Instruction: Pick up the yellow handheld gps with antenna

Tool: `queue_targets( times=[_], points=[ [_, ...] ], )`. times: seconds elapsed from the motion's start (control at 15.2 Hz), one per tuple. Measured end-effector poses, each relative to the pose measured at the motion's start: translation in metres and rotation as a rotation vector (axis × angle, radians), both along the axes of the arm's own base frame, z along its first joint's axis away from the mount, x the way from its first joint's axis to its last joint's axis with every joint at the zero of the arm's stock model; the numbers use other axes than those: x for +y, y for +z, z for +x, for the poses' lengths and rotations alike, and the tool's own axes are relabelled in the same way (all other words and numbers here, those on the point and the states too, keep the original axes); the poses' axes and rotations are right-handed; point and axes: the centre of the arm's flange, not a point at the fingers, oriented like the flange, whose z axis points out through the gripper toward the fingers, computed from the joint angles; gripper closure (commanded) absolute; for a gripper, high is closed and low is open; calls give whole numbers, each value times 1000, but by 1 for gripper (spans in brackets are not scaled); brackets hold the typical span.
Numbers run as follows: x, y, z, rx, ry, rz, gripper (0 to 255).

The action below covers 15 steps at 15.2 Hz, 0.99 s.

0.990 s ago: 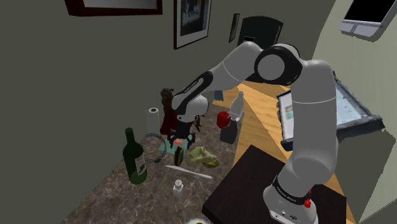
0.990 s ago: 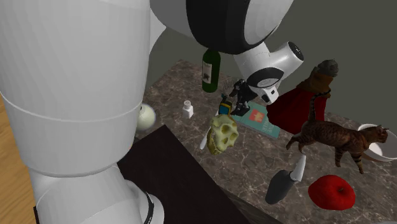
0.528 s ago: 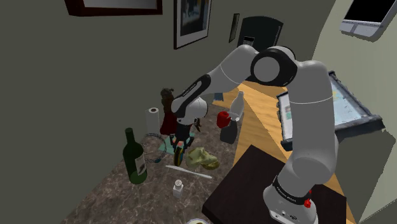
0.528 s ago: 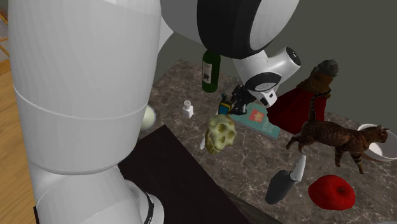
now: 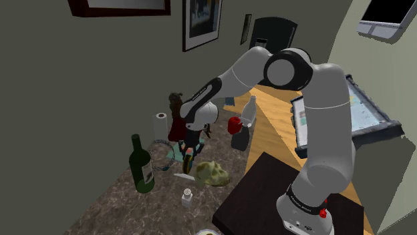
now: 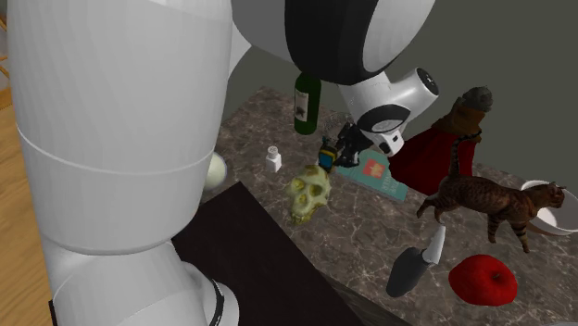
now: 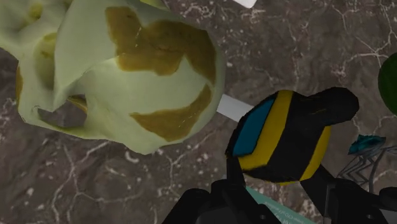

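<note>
Dark marble counter (image 7: 127, 184): end effector (image 7: 277, 183) clamped on yellow-black gps (image 7: 280, 137) between its fingers.

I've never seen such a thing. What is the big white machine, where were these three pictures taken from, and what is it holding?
It is a robot arm on a stand, ending in a black two-finger hand. One camera looks down from beside the stand, one sits close by the arm, one rides on the hand itself. On the dark marbled counter are a skull, a bottle, a cat and an apple. The hand clasps a yellow-and-black GPS between its fingers.
</note>
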Motion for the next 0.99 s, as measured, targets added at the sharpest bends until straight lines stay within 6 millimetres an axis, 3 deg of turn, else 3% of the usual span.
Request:
queue_targets(
  times=[0.99],
  points=[
    [0, 73, -1, 1, 0, 0, 255]
  ],
)
